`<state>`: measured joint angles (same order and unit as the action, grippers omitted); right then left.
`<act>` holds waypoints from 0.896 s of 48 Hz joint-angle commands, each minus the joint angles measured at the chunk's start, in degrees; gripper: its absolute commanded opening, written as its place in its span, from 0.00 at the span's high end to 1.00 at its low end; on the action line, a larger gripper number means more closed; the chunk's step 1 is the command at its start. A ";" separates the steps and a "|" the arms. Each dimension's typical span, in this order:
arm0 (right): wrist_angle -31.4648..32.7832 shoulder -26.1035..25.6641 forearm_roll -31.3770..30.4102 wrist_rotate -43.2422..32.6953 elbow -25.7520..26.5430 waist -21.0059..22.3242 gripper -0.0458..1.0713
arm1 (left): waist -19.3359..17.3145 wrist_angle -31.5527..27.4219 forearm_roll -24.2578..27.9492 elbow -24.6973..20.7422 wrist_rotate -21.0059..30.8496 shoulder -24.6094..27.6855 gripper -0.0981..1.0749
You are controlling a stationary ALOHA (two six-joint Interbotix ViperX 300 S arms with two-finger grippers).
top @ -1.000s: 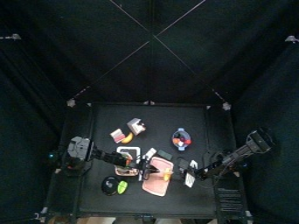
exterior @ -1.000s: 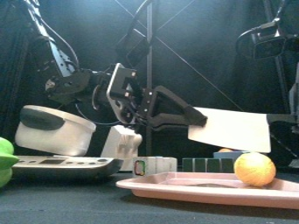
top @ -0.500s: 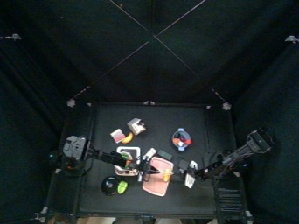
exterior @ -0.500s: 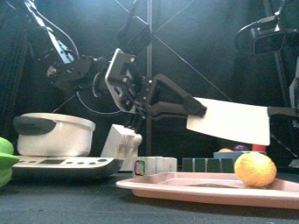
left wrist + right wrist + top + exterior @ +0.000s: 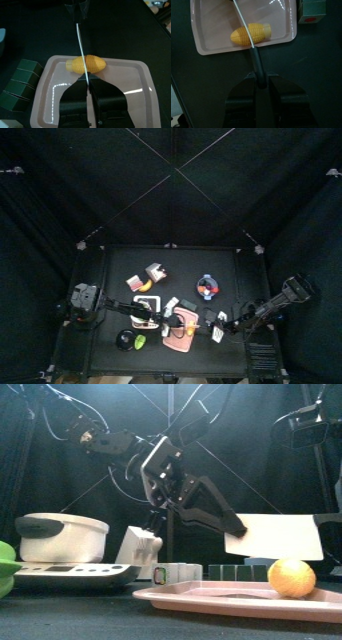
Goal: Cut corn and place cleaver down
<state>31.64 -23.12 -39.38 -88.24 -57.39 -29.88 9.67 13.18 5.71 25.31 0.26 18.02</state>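
One corn (image 5: 291, 578) piece is lying on the single pink tray (image 5: 201, 595). One cleaver (image 5: 277, 537) is hanging just above it, gripped by the left hand (image 5: 201, 502). The right hand (image 5: 256, 90) is seemingly closed on the cleaver's black handle.

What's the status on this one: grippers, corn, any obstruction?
Left gripper shut on the small white-bladed toy cleaver, blade poised over the stubby yellow corn. Corn uncut on the pink tray. Right gripper near the tray. Nothing between blade and corn.
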 commanded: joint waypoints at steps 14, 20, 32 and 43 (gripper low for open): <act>0.26 0.00 -0.44 -0.26 1.41 0.44 0.66 | 2.02 -2.20 0.18 -2.29 -0.26 -0.18 0.63; 0.62 -0.18 -0.53 -0.18 2.72 0.35 0.66 | 1.58 -2.11 0.26 -2.02 -0.44 -0.44 0.63; 1.14 -1.32 -1.85 -0.09 5.10 -0.70 0.66 | 1.41 -2.11 1.49 -1.67 -0.53 -1.41 0.63; 1.67 -0.53 -1.67 -0.44 3.34 -0.53 0.66 | 1.41 -2.11 1.67 -1.67 -0.53 -0.79 0.63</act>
<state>33.05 -23.20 -40.43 -88.24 -54.32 -31.11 10.11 10.63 7.03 24.52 -0.09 18.46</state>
